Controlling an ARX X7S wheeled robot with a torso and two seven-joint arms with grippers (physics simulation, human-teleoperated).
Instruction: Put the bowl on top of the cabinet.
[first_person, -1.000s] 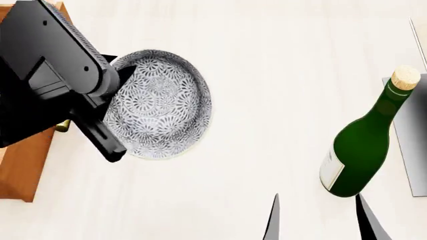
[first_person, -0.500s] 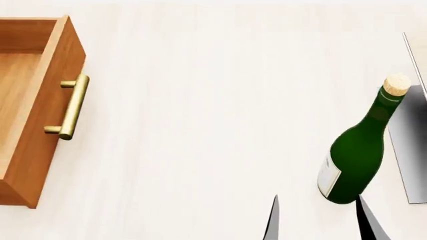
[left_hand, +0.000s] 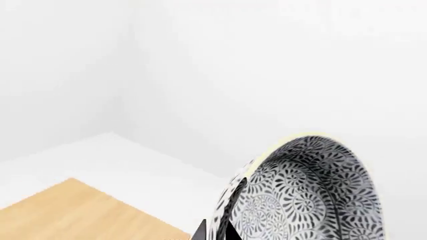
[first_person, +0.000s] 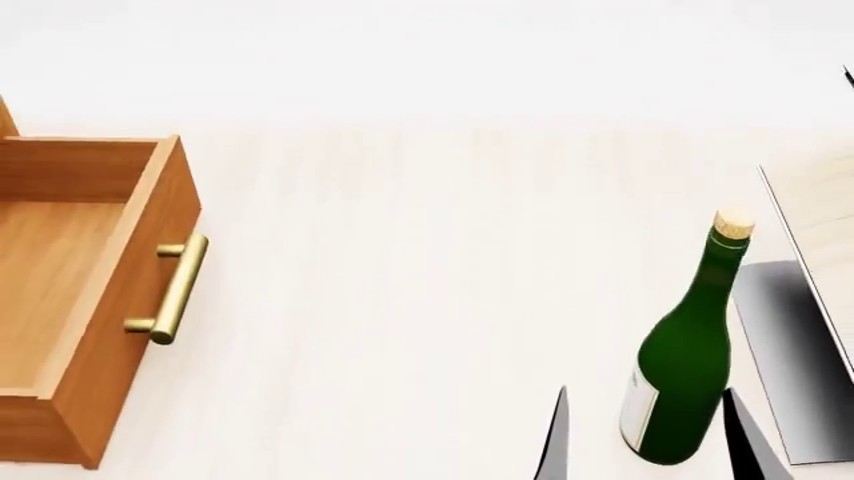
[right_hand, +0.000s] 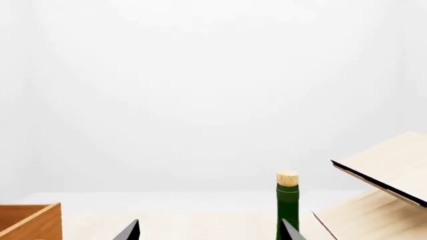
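Note:
In the left wrist view the white bowl (left_hand: 307, 195), grey-patterned inside, hangs tipped on its side. My left gripper (left_hand: 215, 232) is shut on its rim, one fingertip on either side of the wall. Below and beside it lies a flat orange-brown wooden surface (left_hand: 80, 212) that looks like part of the cabinet. The head view shows neither the bowl nor the left gripper. There the cabinet's open drawer (first_person: 80, 290) with its brass handle (first_person: 174, 290) sits at the left. My right gripper (first_person: 650, 450) (right_hand: 210, 232) is open and holds nothing.
A corked green bottle (first_person: 681, 370) (right_hand: 287, 200) stands upright just beyond the right fingertips. A pale wood panel (first_person: 814, 220) (right_hand: 393, 170) on a dark base (first_person: 787, 350) is at the far right. The drawer's corner (right_hand: 30, 220) shows in the right wrist view.
The left arm carrying the bowl has left the head view. The head view has shifted, so the drawer and bottle now sit lower in it. The right fingertips hold their place.

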